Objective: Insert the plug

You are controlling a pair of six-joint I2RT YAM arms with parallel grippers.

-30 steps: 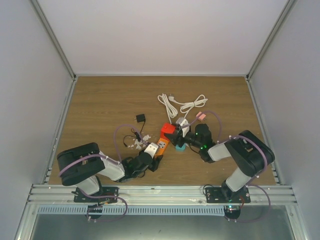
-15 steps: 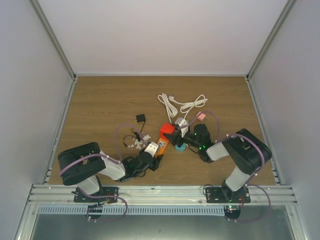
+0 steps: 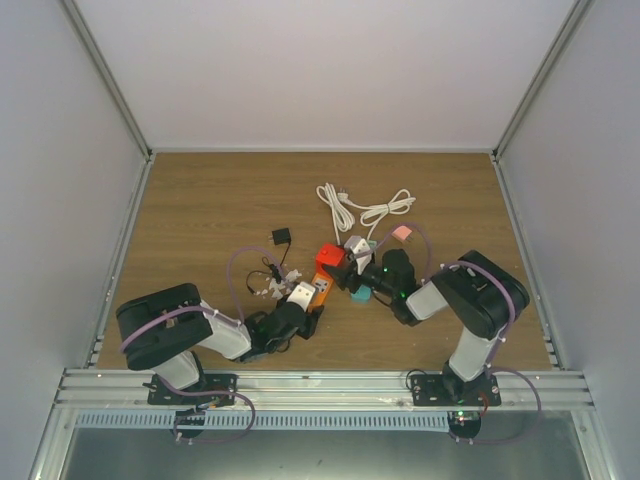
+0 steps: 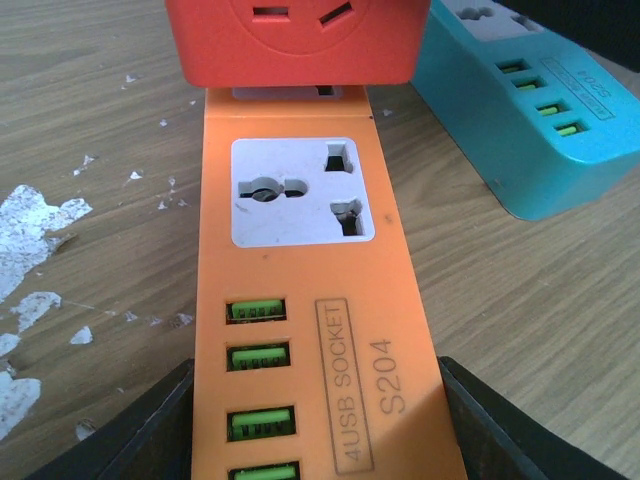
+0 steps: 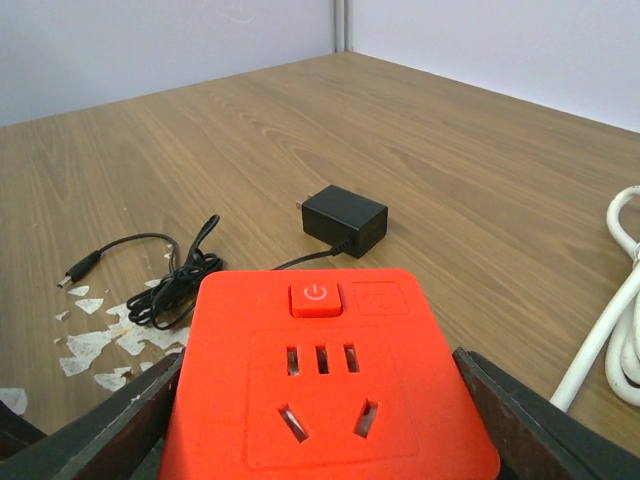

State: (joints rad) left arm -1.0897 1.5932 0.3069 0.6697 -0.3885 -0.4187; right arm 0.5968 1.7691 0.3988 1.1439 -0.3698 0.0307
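Both arms low, angled inward; left gripper point(image 4: 315, 435) clamps orange strip point(image 4: 300, 300); right gripper point(image 5: 322, 425) clamps red cube point(image 5: 320, 385) at strip's far end

Cube adapter point(image 4: 290, 40) above power strip point(image 4: 310, 300), far end

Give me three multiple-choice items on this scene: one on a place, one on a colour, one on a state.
1. The black adapter lies: A on the table beyond the red socket cube; B on a shelf; C inside a box.
2. The power strip in the left hand is: A teal; B orange; C white.
3. The right hand is: A open, empty; B shut on the red socket cube; C out of view.
1 A, bare wood under it, behind the cube. 2 B, orange body with green ports. 3 B, its fingers clamp the cube's sides.
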